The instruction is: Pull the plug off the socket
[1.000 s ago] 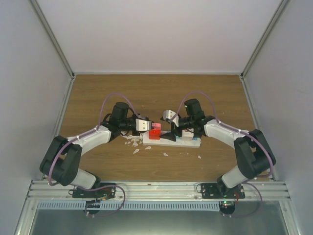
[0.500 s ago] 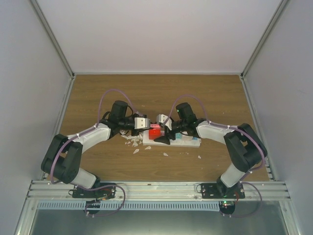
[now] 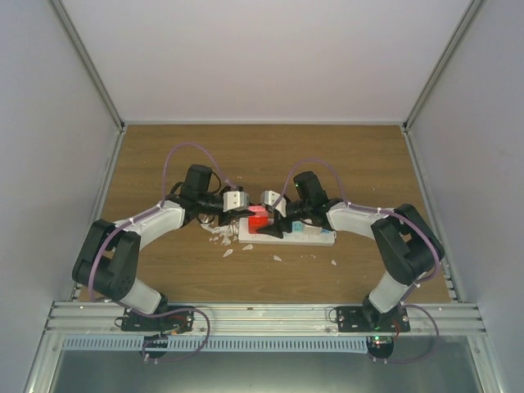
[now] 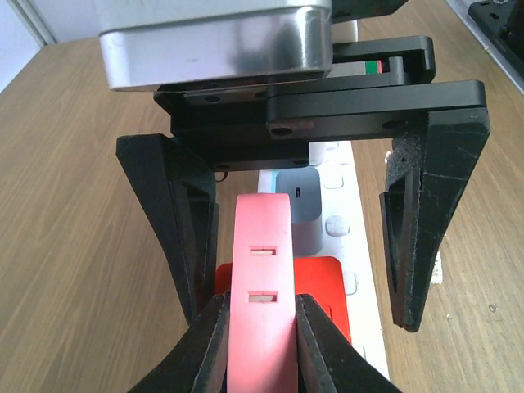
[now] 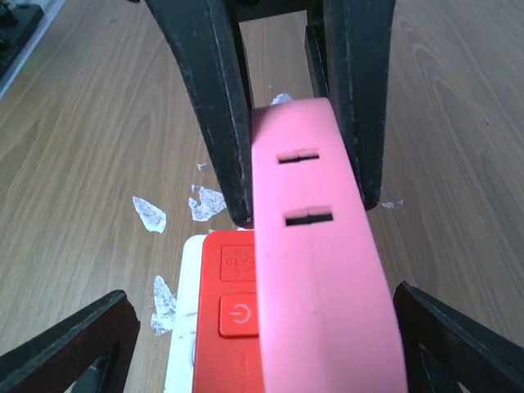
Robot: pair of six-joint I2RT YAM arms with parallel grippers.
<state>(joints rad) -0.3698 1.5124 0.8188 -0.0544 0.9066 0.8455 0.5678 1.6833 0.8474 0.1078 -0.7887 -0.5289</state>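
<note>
The socket [image 3: 307, 237] is a long white power strip on the wooden table, with a red switch block [image 4: 327, 286] at its left end. It also shows in the right wrist view [image 5: 184, 327]. A tall pink plug [image 3: 260, 214] with two slots stands at that end. My left gripper [image 4: 260, 307] is shut on the pink plug [image 4: 260, 270], its fingers pressing on both sides. My right gripper [image 5: 262, 336] is open, its fingers wide apart on either side of the plug [image 5: 319, 270], facing the left gripper from the other side.
Several white scraps [image 3: 221, 237] lie on the table left of and in front of the strip; they also show in the right wrist view [image 5: 147, 213]. Grey enclosure walls stand on three sides. A metal rail runs along the near edge.
My right gripper has moved left along the strip up to the pink plug. My left gripper has shifted slightly and stays at the plug. The strip has not moved.
</note>
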